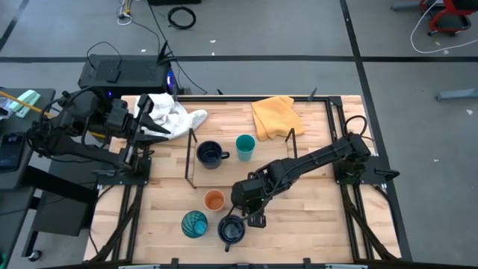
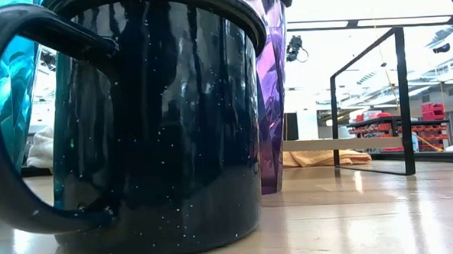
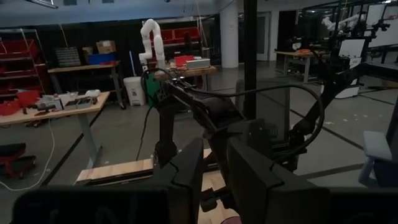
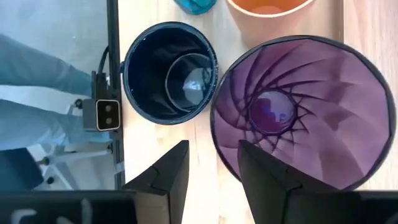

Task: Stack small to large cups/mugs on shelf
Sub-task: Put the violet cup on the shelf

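The right gripper [image 1: 254,217] hangs over the near middle of the table [image 1: 314,224], its arm reaching in from the right, and in the right wrist view its two dark fingers [image 4: 168,171] straddle the rim of the purple tumbler [image 4: 298,112], one finger outside the wall and the other inside, but it is not yet grasping that tumbler by its edge. The tumbler stands upright on the wood, just right of a dark navy mug [image 1: 231,230] that sits at the near edge; in the low view this mug [image 2: 157,122] fills the foreground with its handle to the left and the purple tumbler [image 2: 273,79] close behind it. A patterned teal tumbler [image 1: 194,223] stands just left of the navy mug, and a small orange cup [image 1: 214,199] stands just beyond them. Farther back, a second navy mug [image 1: 210,155] and a small teal cup [image 1: 245,146] stand side by side on the shelf [image 1: 269,168], a low board with black wire rails. A yellow cloth [image 1: 274,116] lies at the far side and a white cloth [image 1: 175,116] at the far left. The left gripper [image 1: 149,119] waits raised at the far left beside the white cloth, and in its own wrist view its fingers [image 3: 186,177] stand slightly apart with nothing between them.
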Controlling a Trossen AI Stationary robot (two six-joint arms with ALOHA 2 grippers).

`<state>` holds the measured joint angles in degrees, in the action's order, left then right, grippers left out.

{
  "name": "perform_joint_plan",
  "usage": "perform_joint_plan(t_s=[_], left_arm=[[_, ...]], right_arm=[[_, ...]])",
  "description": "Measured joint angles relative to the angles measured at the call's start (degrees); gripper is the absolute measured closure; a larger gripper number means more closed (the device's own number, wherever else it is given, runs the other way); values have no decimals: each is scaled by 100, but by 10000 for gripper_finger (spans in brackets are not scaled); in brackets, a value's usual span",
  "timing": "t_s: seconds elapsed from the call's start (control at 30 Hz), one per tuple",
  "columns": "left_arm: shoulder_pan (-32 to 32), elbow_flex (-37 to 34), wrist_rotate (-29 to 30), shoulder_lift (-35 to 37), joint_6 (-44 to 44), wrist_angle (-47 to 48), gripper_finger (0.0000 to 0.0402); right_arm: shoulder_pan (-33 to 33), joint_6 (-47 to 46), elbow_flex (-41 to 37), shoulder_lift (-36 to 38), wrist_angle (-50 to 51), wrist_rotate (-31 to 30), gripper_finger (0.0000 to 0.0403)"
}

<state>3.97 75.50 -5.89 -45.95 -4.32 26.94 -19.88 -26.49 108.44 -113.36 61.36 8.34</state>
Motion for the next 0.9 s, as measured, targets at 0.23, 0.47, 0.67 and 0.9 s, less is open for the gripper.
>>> perform_joint_plan(t_s=[0.23,0.47,0.67,0.9], left_arm=[[0,0,0,-1,2,-2,318],[0,0,0,-2,4,-2,323],[0,0,0,-2,7,-3,317],[0,0,0,0,-70,-4,323]], right_arm=[[26,122,-50,2,31,69,234],[31,122,-466,2,21,120,228],[35,122,-717,4,-23,122,237],[31,279,-706,26,-193,-2,365]])
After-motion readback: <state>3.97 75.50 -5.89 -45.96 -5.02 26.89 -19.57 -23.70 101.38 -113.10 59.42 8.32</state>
